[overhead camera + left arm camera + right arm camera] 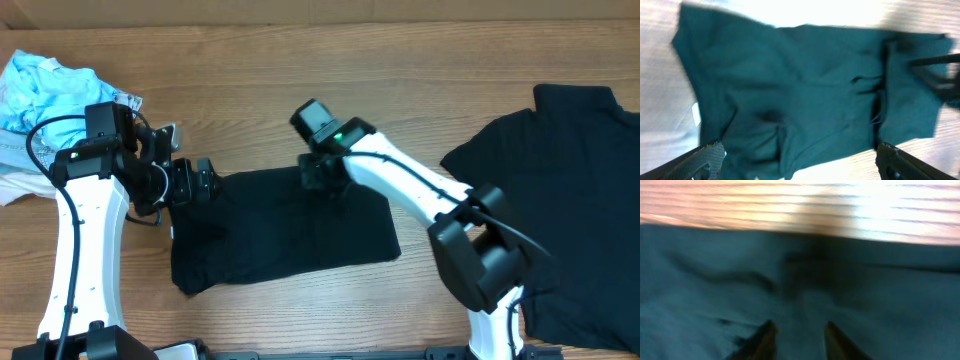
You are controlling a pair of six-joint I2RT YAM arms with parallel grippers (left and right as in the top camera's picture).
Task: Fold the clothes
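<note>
Black shirt (285, 228) lies under wide left claw (208, 183) at its edge and narrowly parted right claw (798, 331).

I note: folded T-shirt (285, 225) mid-counter, toward near edge; second T-shirt (560, 200) at right edge; crumpled cloth pile (45, 90) far-left corner.

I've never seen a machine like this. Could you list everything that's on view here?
folded T-shirt: one, black, middle of the table, between the two arms.
spread T-shirt: one, black, right side, partly out of frame.
cloth bundle: one, light blue, far left corner.
white material: one, white, left edge below the bundle; too cut off to identify.
table: one, brown wood.
left arm, right arm: two, white with black joints.
left pincer: black, open, at the folded shirt's left edge.
right pincer: black, nearly closed, at its far edge.
</note>
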